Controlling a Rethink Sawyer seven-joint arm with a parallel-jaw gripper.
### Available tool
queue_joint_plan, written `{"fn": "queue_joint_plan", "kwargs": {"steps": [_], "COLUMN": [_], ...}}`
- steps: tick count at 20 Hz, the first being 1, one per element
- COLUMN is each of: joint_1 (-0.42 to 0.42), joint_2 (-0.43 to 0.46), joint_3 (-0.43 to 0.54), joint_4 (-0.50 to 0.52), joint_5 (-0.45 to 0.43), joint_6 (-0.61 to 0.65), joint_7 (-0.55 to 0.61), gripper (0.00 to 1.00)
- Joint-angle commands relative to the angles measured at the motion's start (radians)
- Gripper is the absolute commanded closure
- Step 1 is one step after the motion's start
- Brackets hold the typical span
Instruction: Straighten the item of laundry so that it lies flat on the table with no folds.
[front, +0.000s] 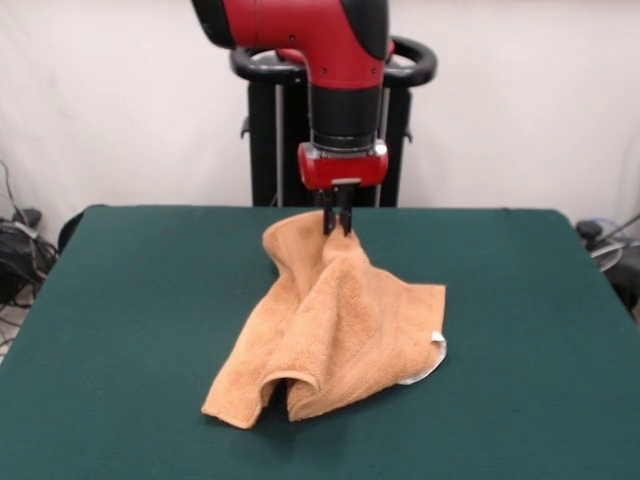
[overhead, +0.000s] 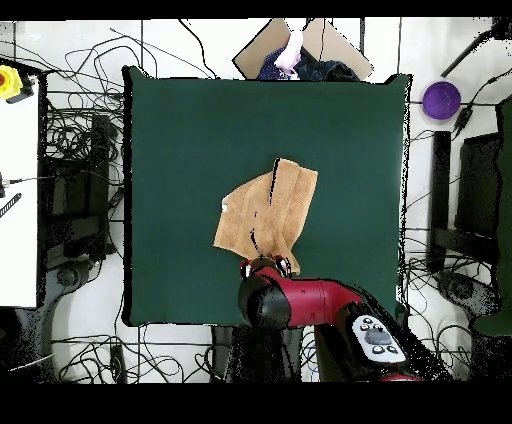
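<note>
Towel (front: 335, 325) — nubby orange-tan terry cloth; table (front: 120, 330) — matt green felt; arm (front: 300, 30) shell — glossy red plastic.

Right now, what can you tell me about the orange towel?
The towel is orange-tan, fluffy terry cloth with woven bands and a small white tag by one edge. It is crumpled, not flat. The gripper pinches its top, lifting that part into a peak, while the rest drapes down in folds and rests on the green table, near the middle.
</note>
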Motion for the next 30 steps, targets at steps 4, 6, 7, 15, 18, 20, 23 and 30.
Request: {"fn": "queue_joint_plan", "kwargs": {"steps": [4, 6, 7, 15, 18, 20, 23, 30], "joint_1": [0.021, 0.020, 0.018, 0.015, 0.016, 0.015, 0.012, 0.008], "joint_2": [0.003, 0.004, 0.004, 0.003, -0.002, -0.005, -0.007, -0.009], "joint_3": [0.007, 0.004, 0.005, 0.005, 0.007, 0.007, 0.012, 0.015], "joint_4": [-0.073, -0.069, -0.068, -0.063, -0.058, -0.051, -0.050, -0.046], "joint_5": [0.064, 0.060, 0.059, 0.069, 0.070, 0.067, 0.067, 0.066], "joint_6": [0.144, 0.137, 0.135, 0.125, 0.125, 0.122, 0.122, 0.120], "joint_7": [0.124, 0.124, 0.123, 0.138, 0.137, 0.136, 0.134, 0.133], "gripper": [1.00, 1.00, 1.00, 1.00, 1.00, 1.00, 1.00, 1.00]}}
